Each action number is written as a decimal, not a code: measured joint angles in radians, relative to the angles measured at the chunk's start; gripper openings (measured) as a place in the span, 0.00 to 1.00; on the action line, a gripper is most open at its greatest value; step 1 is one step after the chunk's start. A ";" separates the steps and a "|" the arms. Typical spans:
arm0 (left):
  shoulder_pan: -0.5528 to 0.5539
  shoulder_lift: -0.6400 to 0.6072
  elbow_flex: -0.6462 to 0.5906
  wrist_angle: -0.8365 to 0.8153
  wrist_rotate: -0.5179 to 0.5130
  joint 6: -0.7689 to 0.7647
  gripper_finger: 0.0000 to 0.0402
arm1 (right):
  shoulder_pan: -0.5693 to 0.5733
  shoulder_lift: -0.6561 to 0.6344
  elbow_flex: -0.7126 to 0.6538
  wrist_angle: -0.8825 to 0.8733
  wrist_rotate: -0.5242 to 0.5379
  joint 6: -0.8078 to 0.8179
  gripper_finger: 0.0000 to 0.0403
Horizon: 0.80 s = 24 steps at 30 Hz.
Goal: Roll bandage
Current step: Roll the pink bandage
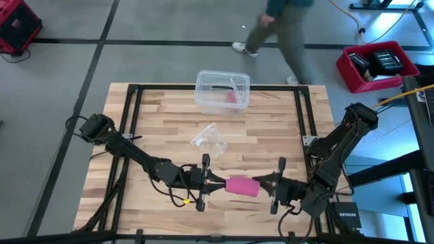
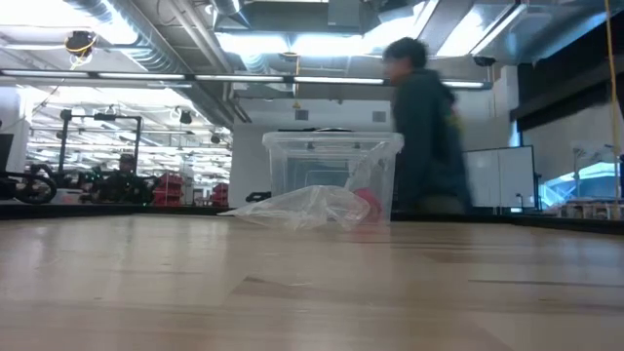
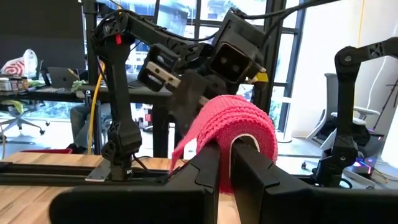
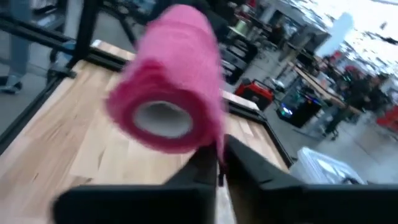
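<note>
The bandage [image 1: 242, 186] is a pink roll of soft fabric around a pale hollow core, held above the table near its front edge, between my two grippers. My left gripper [image 1: 220, 183] is shut on the roll's left end. My right gripper [image 1: 258, 181] is shut on its right end. The roll shows in the left wrist view [image 3: 239, 127] and the right wrist view [image 4: 171, 93]. Neither the roll nor the grippers show in the low view. My left gripper holds the roll's left end by its wall [image 3: 225, 168]. One finger [image 3: 252, 171] reaches under the pale core's rim and the other [image 3: 208, 168] lies outside the pink layers. The fingers come level from the table's left, along the roll's axis. The roll looks lifted clear of the table. My right gripper pinches the pink outer fabric at the lower edge of the roll's right end [image 4: 216, 140] between its two fingers. The open core [image 4: 163, 119] stays free beside them. The fingers come level from the table's right. One layer or several, I cannot tell.
A clear plastic box [image 1: 222, 90] with something pink inside stands at the far edge, also in the low view [image 2: 331, 175]. A crumpled clear wrapper [image 1: 209, 137] lies mid-table. A person [image 1: 285, 27] walks past beyond the far edge. A red crate [image 1: 376, 64] stands at the far right.
</note>
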State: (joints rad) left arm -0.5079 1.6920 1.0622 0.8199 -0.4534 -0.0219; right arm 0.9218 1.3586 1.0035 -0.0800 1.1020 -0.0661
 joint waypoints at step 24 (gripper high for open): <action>0.004 0.000 0.000 -0.039 0.120 -0.066 0.05 | -0.041 0.000 0.011 0.315 0.082 -0.598 0.02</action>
State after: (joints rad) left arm -0.5038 1.6924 1.0622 0.7813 -0.3336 -0.0876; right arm 0.8810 1.3590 1.0142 0.2353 1.1840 -0.6638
